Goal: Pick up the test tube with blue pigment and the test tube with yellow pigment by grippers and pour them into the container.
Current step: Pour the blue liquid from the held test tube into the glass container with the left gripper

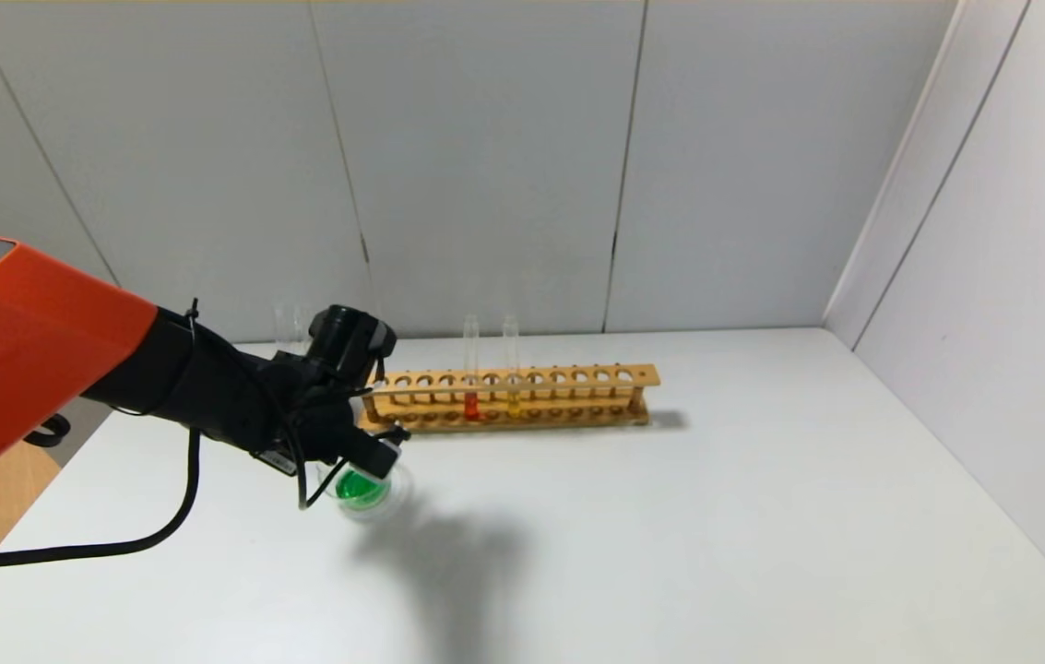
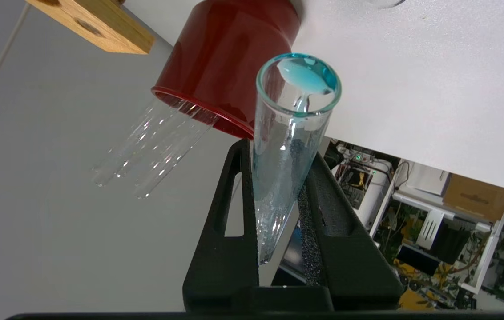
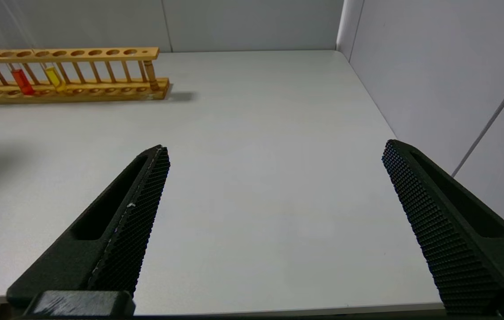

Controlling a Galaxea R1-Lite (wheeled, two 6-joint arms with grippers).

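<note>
My left gripper [image 1: 382, 454] hangs just above the container [image 1: 396, 503], a small clear glass dish that holds green liquid. It is shut on the test tube with blue pigment [image 2: 291, 133], which is tipped so that the teal liquid sits at its open mouth. In the left wrist view the gripper [image 2: 279, 149] clamps the tube's lower part between both fingers. The test tube with yellow pigment stands in the wooden rack. My right gripper [image 3: 275, 149] is open and empty, over the table's right side.
A wooden rack [image 1: 568, 392] stands behind the dish with a red-liquid tube [image 1: 471, 404] and an orange-yellow tube [image 1: 513, 398]. A dark red cup [image 2: 225, 58] near my left gripper holds empty glass tubes [image 2: 154, 146]. Grey walls close off the back and right.
</note>
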